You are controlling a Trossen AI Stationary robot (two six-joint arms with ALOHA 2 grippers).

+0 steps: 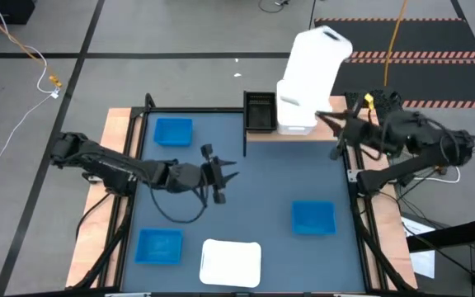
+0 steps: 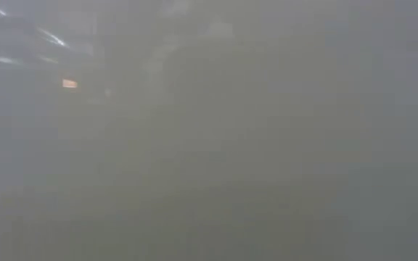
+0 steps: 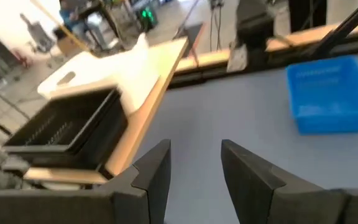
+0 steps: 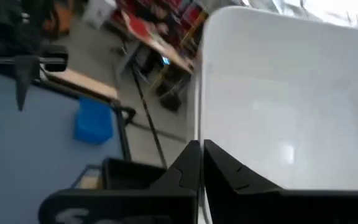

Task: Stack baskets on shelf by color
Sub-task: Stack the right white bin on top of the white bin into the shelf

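White basket (image 1: pixel 231 262) near edge of tabletop (image 1: pixel 262 177), lying flat, long side running left-right. Blue basket (image 1: pixel 158 246) just left of it, another blue basket (image 1: pixel 313 218) right, third blue basket (image 1: pixel 173 131) far left.

Left gripper (image 1: pixel 228 179) hangs mid tabletop, fingers apart, holding nothing.

Shelf (image 1: pixel 264 135) far side: black basket (image 1: pixel 259 111) on it, white basket (image 1: pixel 296 117) beside.

Right gripper (image 4: pixel 201 149), fingers clamped on rim of tilted white basket (image 1: pixel 313 59), held high, long side pointing far.

Baskets look light, stiff, smooth, maybe slippery. Best grab: thin rim wall.

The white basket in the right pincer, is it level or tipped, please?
Tipped: the white basket stands steeply on edge above another white basket on the shelf, gripped by the right pincer.
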